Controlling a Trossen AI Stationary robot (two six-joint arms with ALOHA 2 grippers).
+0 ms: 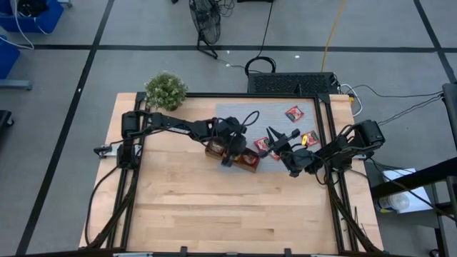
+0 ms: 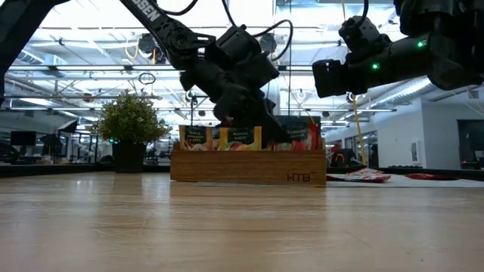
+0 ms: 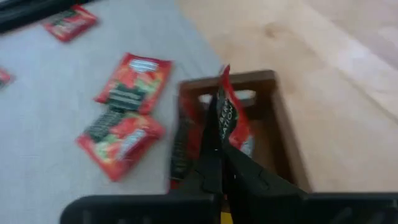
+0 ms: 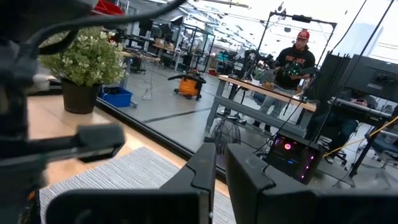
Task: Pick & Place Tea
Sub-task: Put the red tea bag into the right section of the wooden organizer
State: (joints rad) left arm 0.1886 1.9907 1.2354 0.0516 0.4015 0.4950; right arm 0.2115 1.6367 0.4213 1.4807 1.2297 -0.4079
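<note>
While the left tool (image 3: 217, 134) pinches a red tea sachet (image 3: 231, 118) over the wooden tray (image 3: 281, 118), the right tool (image 4: 219, 163) hangs clenched, empty, above the worktop (image 1: 214, 207).

- The left arm reaches from the table's left edge across toward the middle, its links stretched low and nearly straight in the high view.
- The left gripper (image 3: 214, 134) points slantwise downward, fingers pressed together — in its own wrist view they pinch a red sachet (image 3: 230, 118) that stands on edge between them.
- In the low view the left wrist hangs tilted, cables looping above it.
- The right arm comes in from the table's right edge, elbow bent, forearm angled toward the centre.
- The right gripper (image 4: 221, 163) is raised off the table and roughly level — its two fingers stand close together with only a narrow slit between them, nothing in them.
</note>
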